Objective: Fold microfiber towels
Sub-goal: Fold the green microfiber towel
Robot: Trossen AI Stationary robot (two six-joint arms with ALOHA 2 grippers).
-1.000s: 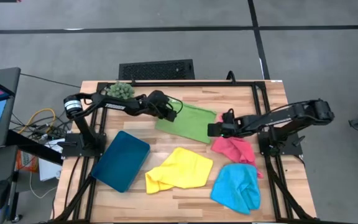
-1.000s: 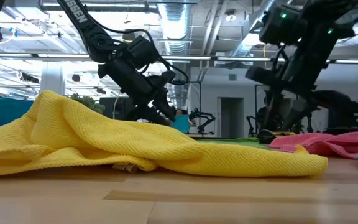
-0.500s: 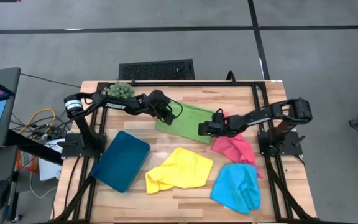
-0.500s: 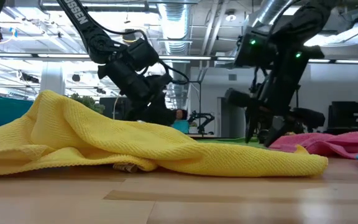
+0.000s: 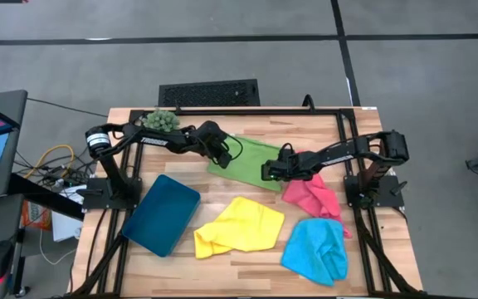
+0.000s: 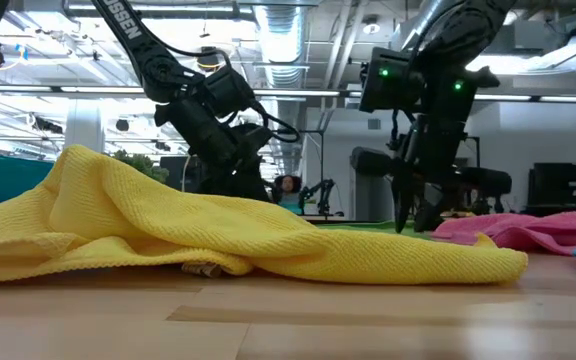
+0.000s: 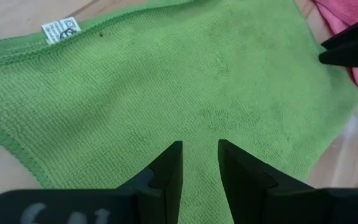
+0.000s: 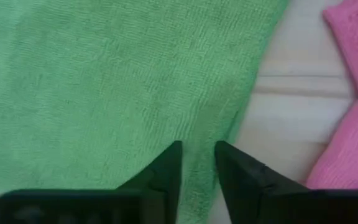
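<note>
The right gripper [image 5: 269, 173], just right of the high view's centre, sits over the near-right edge of the green towel [image 5: 251, 163]; its fingers stand slightly apart with cloth between them, and whether they are pinching it cannot be told. The left gripper [image 5: 224, 153], centre-left, hovers over the same towel's left end, fingers also narrowly apart. The green towel lies flat, upper centre. Below it lie the crumpled yellow towel [image 5: 237, 226], the pink towel [image 5: 314, 197] to the right, and the light blue towel [image 5: 315, 249] at lower right. Only the green towel looks folded yet, in half; the other three remain.
</note>
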